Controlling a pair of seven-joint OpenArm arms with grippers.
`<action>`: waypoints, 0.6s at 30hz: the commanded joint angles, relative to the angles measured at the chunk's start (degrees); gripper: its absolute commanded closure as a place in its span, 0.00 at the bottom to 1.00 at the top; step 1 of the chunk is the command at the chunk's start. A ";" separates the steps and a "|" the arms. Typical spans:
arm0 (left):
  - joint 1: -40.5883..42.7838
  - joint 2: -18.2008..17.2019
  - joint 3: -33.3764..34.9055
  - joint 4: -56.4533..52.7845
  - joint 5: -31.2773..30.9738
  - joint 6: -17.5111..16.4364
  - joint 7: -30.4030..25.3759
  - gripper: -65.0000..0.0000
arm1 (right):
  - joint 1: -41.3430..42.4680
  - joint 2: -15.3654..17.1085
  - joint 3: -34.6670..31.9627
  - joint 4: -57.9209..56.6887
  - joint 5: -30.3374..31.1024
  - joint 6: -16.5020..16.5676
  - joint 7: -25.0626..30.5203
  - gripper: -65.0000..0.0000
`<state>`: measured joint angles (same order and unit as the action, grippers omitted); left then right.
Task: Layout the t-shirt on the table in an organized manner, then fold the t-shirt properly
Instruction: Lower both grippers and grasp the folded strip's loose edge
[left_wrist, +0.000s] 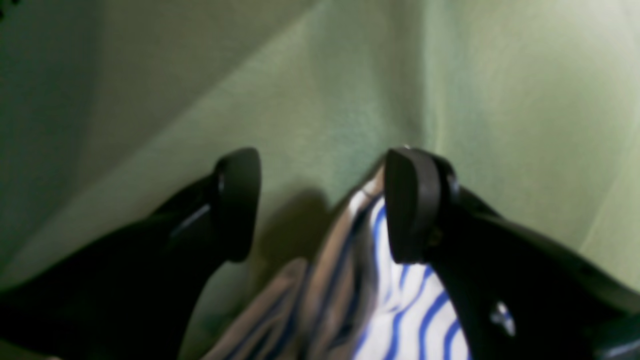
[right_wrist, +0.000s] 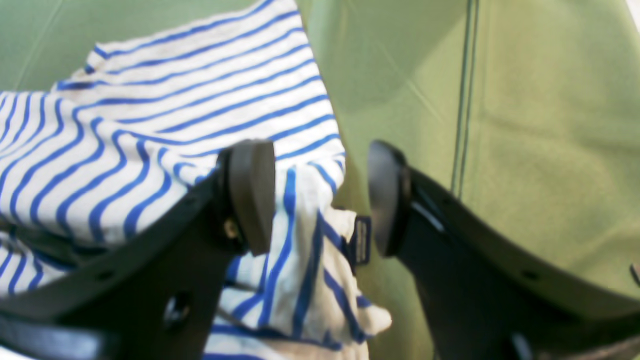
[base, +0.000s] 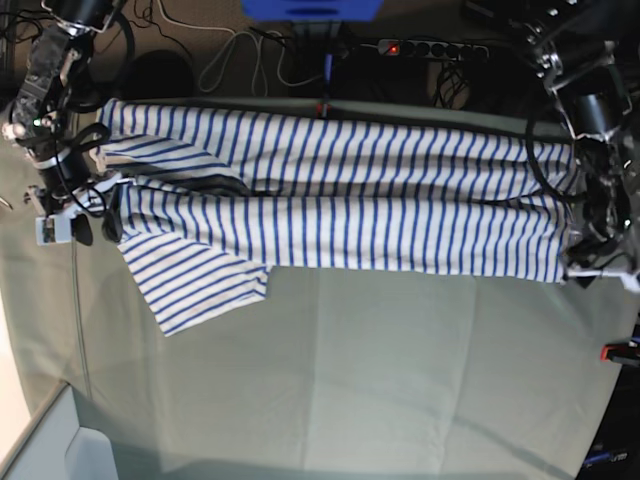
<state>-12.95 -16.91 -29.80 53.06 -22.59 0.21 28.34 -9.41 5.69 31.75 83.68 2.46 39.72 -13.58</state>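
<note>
Broadly, the t-shirt (base: 340, 200) lies stretched sideways across the far half of the table (base: 380, 370), a long white band with thin blue stripes running from one arm to the other. It looks doubled along its length, with a darker fold line through the middle, and one sleeve (base: 195, 280) sticks out toward the near side at the base view's left end. The rest of the pale grey-green table is bare cloth with faint creases, and a small red-orange clip (base: 618, 351) sits at its right edge.

The right gripper (right_wrist: 320, 200) stands at the shirt's left end in the base view. Its two dark pads are spread apart — one pad (right_wrist: 252, 195) is over the striped cloth, the other over bare table. Bunched fabric and the small dark neck tag (right_wrist: 361, 240) lie in the gap below, but nothing is pinched.

The left gripper (left_wrist: 320, 205) is at the opposite end of the shirt. Its pads are likewise held wide — one of them (left_wrist: 410, 205) is just over the edge of a rumpled striped corner, while the other is over plain green cloth. The wrist view is blurred, so I cannot tell whether that pad touches the fabric.

Beyond the table's far edge lie cables and a power strip (base: 430, 46).
</note>
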 joint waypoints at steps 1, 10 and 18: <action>-1.51 -1.16 1.89 0.26 -0.58 -0.60 -2.01 0.42 | 0.40 0.77 0.21 0.94 1.19 0.28 1.41 0.53; -1.25 -1.25 10.42 -0.09 -0.49 -0.52 -10.18 0.42 | 0.40 0.77 0.21 0.94 1.19 0.28 1.32 0.53; -3.97 -1.60 10.42 -11.34 -0.49 -0.52 -11.50 0.42 | 0.40 0.77 0.21 0.94 1.19 0.28 1.32 0.53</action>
<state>-15.92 -17.82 -19.29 41.12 -22.92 -0.69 16.23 -9.39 5.69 31.70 83.68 2.63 39.72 -13.58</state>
